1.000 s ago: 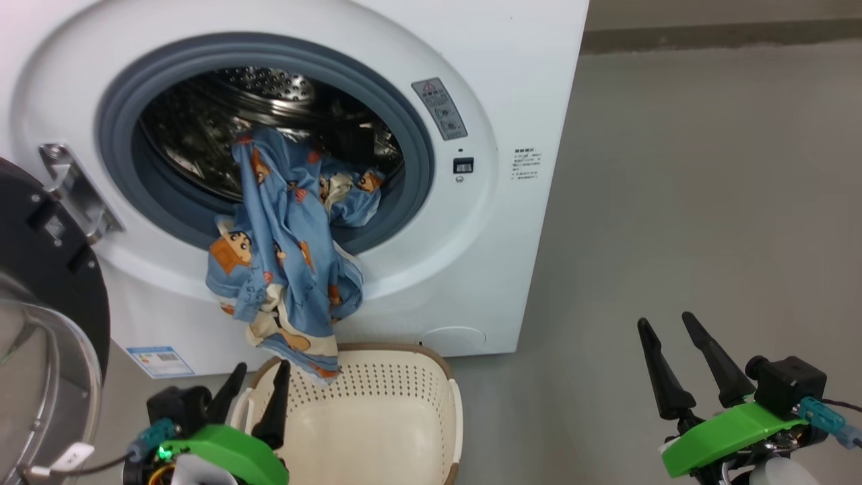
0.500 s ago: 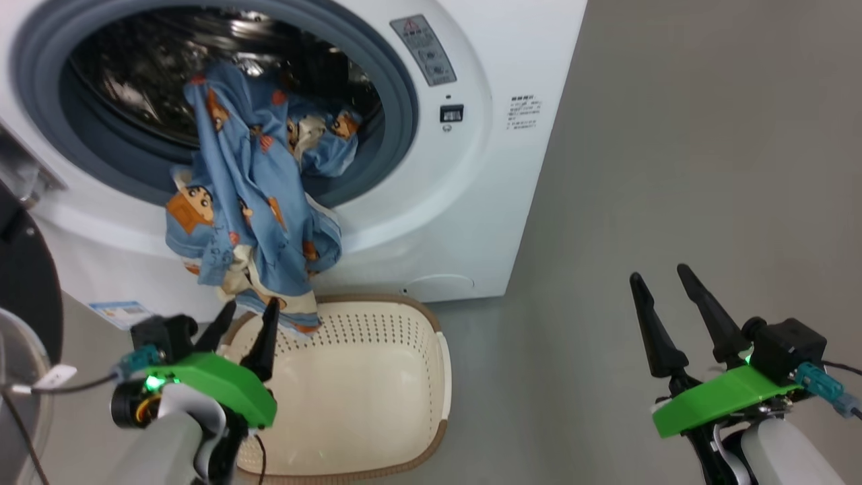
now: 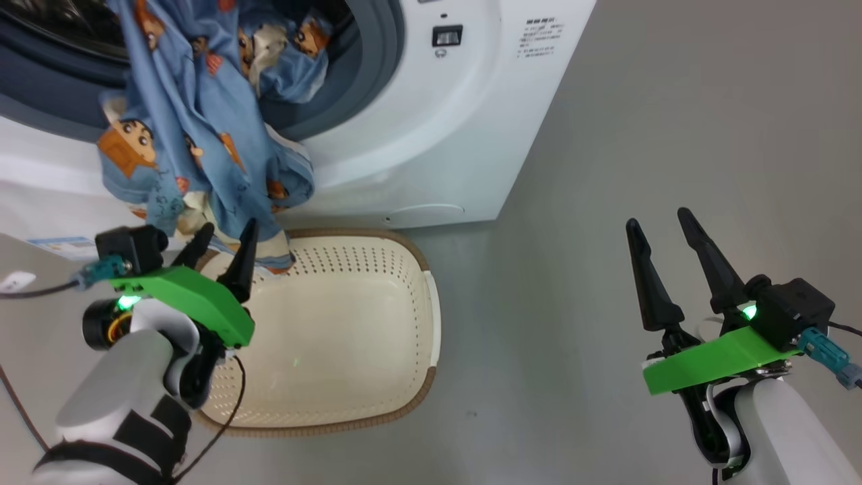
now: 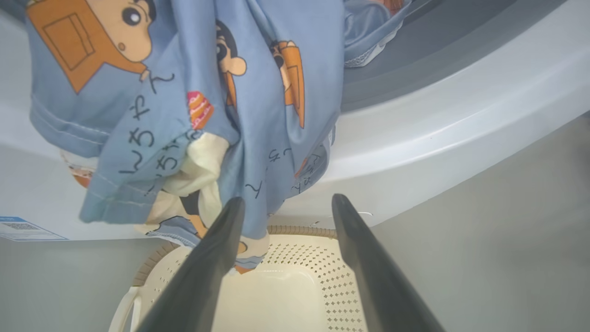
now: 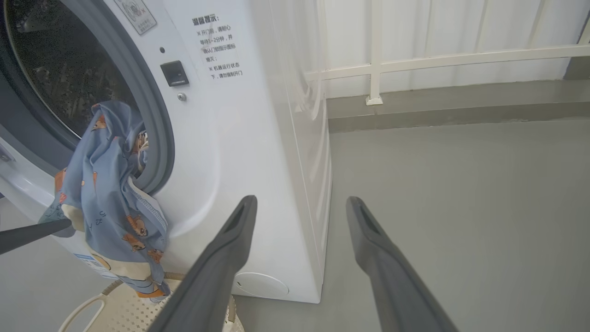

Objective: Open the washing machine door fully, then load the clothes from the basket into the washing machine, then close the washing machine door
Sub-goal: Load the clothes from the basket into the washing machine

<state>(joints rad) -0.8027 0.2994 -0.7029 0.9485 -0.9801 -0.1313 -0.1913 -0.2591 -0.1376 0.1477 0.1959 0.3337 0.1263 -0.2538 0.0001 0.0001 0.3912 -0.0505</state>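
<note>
Okay, quick pass. Clothes (image 3: 195,135) hang out of the washing machine (image 3: 431,135) opening, draped over the grey gasket (image 3: 377,60) and the white front lip. The lowest hem dangles over the far rim of the basket (image 3: 424,316), which sits on the grey floor (image 3: 640,135) right in front of the washer.

Left gripper (image 3: 227,225) has its fingers spread, with the tips just under the hanging hem. In the left wrist view one finger overlaps the fabric (image 4: 184,92); cannot tell whether it touches. Right gripper (image 3: 657,218) is also spread and holds nothing, over bare floor well to the right of the basket.

Writing:
- The fabric shows dark handwritten-style hiragana beside the orange cartoon boy prints.
- A notice (image 5: 219,46) on the washer front is headed 温馨提示; the small lines below are only partly legible.
- A grey warning sticker (image 5: 135,14) has text too small to read.
- The blue label (image 4: 23,228), low on the front panel, is unreadable.

A black latch slot (image 5: 174,73) sits beside the gasket, and a round cover (image 5: 260,283) is low on the front.
</note>
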